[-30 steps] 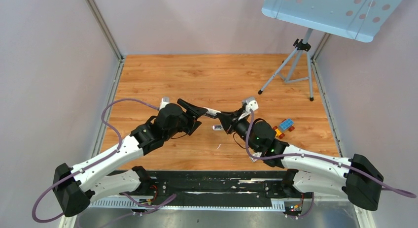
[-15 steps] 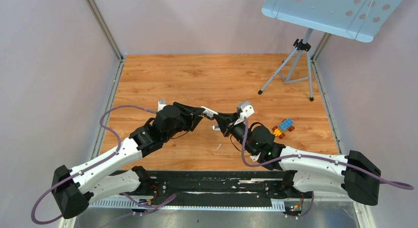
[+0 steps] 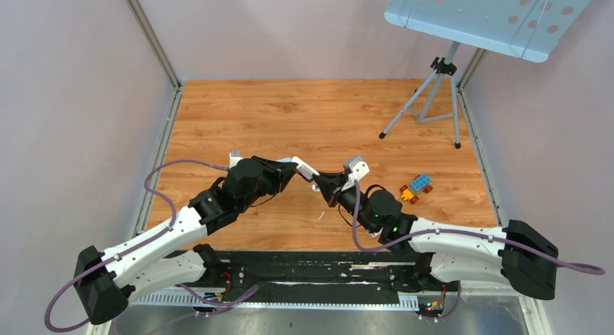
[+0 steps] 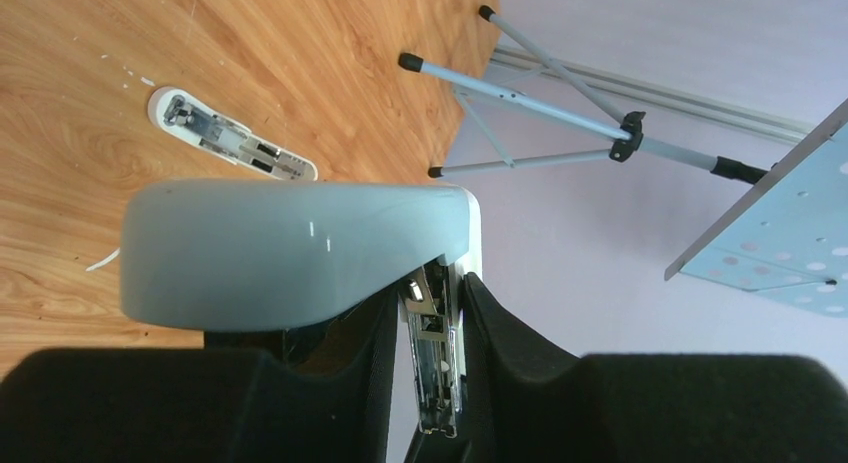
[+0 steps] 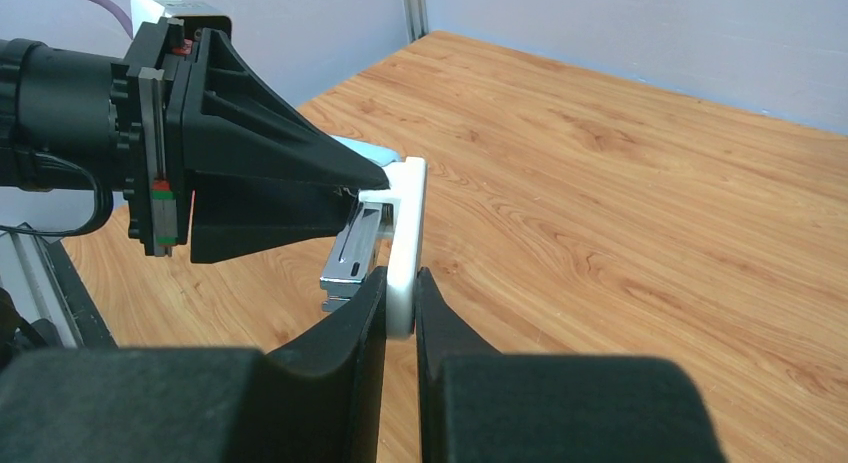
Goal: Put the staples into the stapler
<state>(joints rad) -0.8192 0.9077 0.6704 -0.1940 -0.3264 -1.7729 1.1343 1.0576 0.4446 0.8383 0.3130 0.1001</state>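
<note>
The stapler (image 3: 305,166) hangs in the air between my two grippers, above the middle of the wooden table. My left gripper (image 3: 293,167) is shut on it. In the left wrist view its pale cover (image 4: 300,248) fills the middle and its metal channel (image 4: 435,363) sits between my left gripper's (image 4: 425,308) fingers. My right gripper (image 3: 321,183) is shut on the stapler's flat white base (image 5: 405,238). In the right wrist view the metal channel (image 5: 352,251) juts out left of my right gripper (image 5: 400,288). I cannot make out the staples in any view.
A slim white-and-metal piece (image 4: 230,141) lies on the wood below the stapler. A thin white sliver (image 3: 318,217) lies near the front. Small blue and orange bricks (image 3: 416,185) sit to the right. A tripod (image 3: 427,103) with a pale perforated board (image 3: 492,17) stands at the back right.
The right arm has moved only slightly and both grippers have kept about the same places around the stapler. The small white piece on the table is now partly hidden under the right gripper in the top view.
</note>
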